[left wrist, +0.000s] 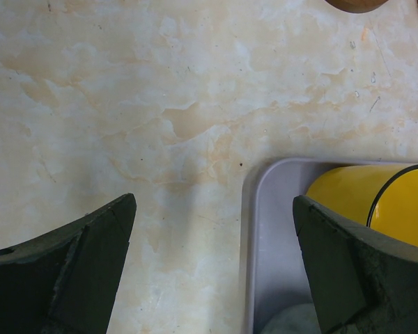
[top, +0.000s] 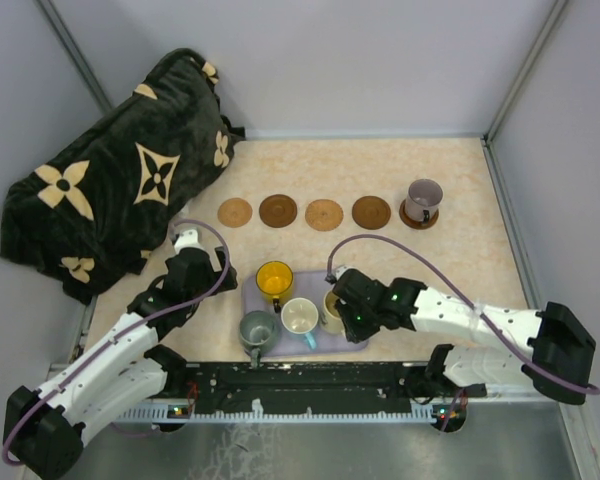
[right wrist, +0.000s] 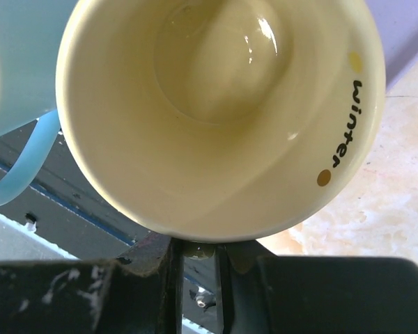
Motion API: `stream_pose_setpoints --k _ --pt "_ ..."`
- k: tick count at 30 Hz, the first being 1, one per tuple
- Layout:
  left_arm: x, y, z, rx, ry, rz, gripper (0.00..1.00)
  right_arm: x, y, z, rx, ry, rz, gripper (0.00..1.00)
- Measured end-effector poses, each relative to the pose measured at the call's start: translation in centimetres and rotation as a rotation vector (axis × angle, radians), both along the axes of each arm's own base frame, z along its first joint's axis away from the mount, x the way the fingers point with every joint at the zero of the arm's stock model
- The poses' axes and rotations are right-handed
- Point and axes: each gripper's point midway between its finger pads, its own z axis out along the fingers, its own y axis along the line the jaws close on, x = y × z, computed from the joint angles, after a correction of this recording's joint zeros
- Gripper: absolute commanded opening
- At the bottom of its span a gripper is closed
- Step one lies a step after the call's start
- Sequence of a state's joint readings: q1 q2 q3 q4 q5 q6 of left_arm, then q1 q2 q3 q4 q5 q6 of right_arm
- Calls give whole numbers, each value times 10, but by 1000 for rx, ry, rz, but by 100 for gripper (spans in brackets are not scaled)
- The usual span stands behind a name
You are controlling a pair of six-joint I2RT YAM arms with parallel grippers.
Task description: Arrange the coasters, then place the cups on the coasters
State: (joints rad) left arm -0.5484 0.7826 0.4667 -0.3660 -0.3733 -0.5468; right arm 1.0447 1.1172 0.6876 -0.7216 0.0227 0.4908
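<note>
Your right gripper looks pinched nearly closed on the cream mug handle; lift straight, dodging the blue-handled mug alongside it.

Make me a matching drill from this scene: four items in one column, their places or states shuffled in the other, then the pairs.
Items
1. yellow mug
2. purple-grey mug
3. cream mug
4. left gripper

Places or states
A. on the rightmost coaster of the row
B. open, nothing between its fingers
C. handle pinched by the right gripper
D. far left corner of the lavender tray

Pairs: 1-D, 2-A, 3-C, 4-B
</note>
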Motion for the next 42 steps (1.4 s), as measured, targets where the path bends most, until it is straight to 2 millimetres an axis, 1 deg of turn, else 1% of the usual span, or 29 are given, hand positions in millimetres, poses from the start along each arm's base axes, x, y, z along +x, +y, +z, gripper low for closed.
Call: stream_pose_setpoints --k 7,9,13,17,23,26,28,30,32,35,39,42 --pt "0 0 0 0 -1 0 100 4 -3 0 -72 -51 2 0" --pt "0 0 0 -1 -2 0 100 11 -8 -1 -112 -87 -15 0" --pt "1 0 0 -2 -5 0 100 24 -26 0 -205 -153 -67 0" --pt "1 0 0 -2 -3 0 100 37 -27 12 -219 -219 -101 0" --pt "2 -1 0 -3 -6 -1 100 64 -25 40 -228 -354 -171 0" --pt "4 -2 0 -5 -9 -1 100 85 -21 56 -265 -417 -215 0" --pt "6 -5 -2 -7 -6 -6 100 101 -14 62 -285 -445 -243 0" --pt "6 -6 -4 -5 3 -11 100 119 -7 65 -292 -464 -275 0" --pt "6 -7 -7 -2 14 -17 100 139 -5 64 -280 -467 -314 0" --pt "7 -9 -7 -5 11 -25 100 161 -14 60 -270 -458 -368 0" --pt "10 -11 -4 -6 -5 -33 100 198 -35 55 -270 -435 -444 0" --pt "11 -12 -2 -8 -15 -35 100 225 -43 55 -270 -433 -469 0"
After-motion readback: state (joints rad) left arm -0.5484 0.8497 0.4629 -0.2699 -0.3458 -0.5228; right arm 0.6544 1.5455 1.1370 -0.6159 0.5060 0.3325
